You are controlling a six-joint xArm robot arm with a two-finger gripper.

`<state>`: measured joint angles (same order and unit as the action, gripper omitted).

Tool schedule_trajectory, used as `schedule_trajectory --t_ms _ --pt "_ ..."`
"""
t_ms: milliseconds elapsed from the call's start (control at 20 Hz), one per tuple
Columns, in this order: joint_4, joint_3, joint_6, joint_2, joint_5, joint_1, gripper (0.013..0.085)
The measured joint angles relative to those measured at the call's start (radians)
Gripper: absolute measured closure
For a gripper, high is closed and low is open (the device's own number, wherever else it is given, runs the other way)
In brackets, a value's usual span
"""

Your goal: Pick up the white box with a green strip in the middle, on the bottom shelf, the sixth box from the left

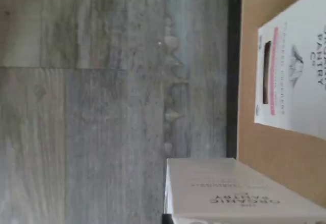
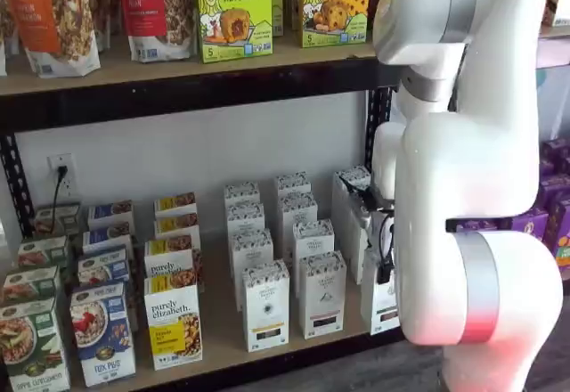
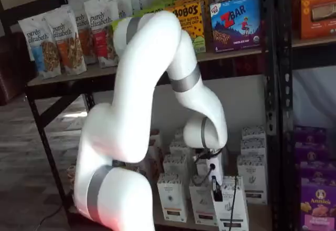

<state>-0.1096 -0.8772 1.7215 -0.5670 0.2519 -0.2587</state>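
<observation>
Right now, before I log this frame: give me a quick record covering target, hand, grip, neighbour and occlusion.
target: the white box, just in front of the bottom shelf
hand: hand at the box's top edge, only one black finger clearly visible
grip: closed on the box
neighbour: similar white carton close beside the target
occlusion: arm hides part of the target

The white box (image 2: 381,296) carries a black-and-white speckled band on top, like the white cartons (image 2: 266,306) beside it, and it is held just in front of the pale wooden bottom shelf (image 2: 223,343) with its black front rail. The arm (image 2: 463,169) is white with grey bands, its fingers (image 3: 216,188) black. Nearby boxes are purple (image 3: 316,205), and the floor (image 1: 102,107) is streaked grey wood
</observation>
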Motion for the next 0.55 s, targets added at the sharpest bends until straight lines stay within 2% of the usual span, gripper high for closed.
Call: schedule_trajectory --t_ms 450,550 --pt "0.033 0.214 0.006 0.234 0.011 0.026 0.045" --pt "0.055 0.251 0.02 0.283 0.025 0.034 0.045"
